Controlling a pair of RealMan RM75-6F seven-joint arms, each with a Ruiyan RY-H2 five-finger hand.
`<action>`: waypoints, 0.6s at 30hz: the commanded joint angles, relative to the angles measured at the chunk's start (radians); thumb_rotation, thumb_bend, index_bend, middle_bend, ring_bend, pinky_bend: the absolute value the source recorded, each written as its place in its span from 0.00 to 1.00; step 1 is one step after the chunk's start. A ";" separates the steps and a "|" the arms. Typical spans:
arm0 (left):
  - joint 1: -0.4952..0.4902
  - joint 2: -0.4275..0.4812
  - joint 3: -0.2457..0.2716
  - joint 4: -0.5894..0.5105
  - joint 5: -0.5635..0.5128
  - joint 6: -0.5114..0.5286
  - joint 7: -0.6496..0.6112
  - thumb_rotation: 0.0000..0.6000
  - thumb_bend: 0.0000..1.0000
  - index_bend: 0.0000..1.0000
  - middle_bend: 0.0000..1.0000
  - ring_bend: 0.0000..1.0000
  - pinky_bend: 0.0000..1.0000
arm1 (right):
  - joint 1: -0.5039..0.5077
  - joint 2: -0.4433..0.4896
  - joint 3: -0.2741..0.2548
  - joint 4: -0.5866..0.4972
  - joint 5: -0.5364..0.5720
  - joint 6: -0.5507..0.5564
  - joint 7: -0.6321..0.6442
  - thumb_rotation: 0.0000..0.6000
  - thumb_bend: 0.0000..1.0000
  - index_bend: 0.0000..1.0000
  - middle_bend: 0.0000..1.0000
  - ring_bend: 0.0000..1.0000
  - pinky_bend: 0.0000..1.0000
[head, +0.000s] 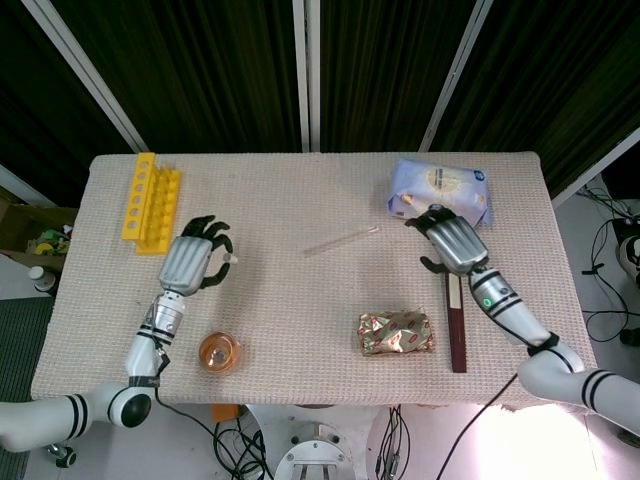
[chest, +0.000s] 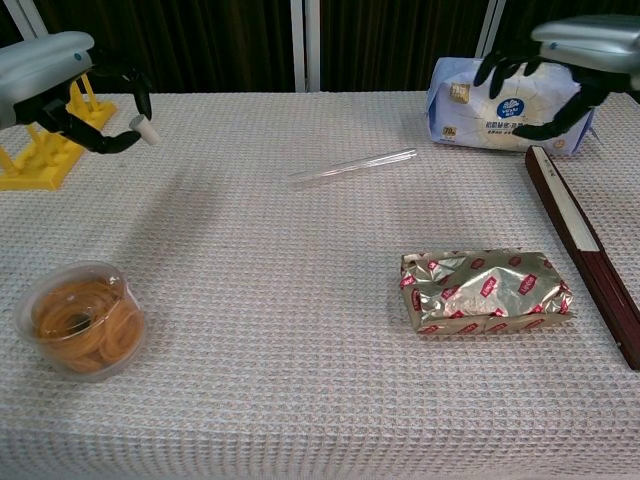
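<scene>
Beige woven table (head: 300, 290) fills head view. Blue-white tissue pack (head: 440, 190) at 2 o'clock. Yellow tube rack (head: 150, 203) at 10 o'clock. Dark red flat stick (head: 455, 315) at 4 o'clock, beside foil snack pack (head: 397, 333) at 5 o'clock. Right hand (head: 455, 243) raised above table near tissue pack, fingers spread, holding nothing. Left hand (head: 190, 265) at 9 o'clock, raised, fingers curved apart, holding a small white cylindrical piece. Clear cup of ring snacks (head: 219, 353) at 7 o'clock. Glass test tube (head: 341, 240) lies near centre, between hands, untouched.
</scene>
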 joint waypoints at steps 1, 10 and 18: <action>0.014 0.006 0.008 -0.021 0.018 0.012 0.002 1.00 0.40 0.59 0.23 0.11 0.13 | 0.131 -0.162 0.042 0.157 0.052 -0.117 -0.117 1.00 0.18 0.27 0.34 0.19 0.25; 0.039 0.019 0.000 -0.043 0.031 0.015 -0.001 1.00 0.40 0.59 0.23 0.11 0.13 | 0.267 -0.411 0.031 0.475 0.063 -0.186 -0.162 1.00 0.26 0.36 0.38 0.19 0.27; 0.057 0.025 -0.007 -0.045 0.032 0.010 -0.009 1.00 0.40 0.59 0.23 0.11 0.13 | 0.310 -0.541 -0.002 0.665 0.027 -0.178 -0.084 1.00 0.32 0.39 0.39 0.19 0.27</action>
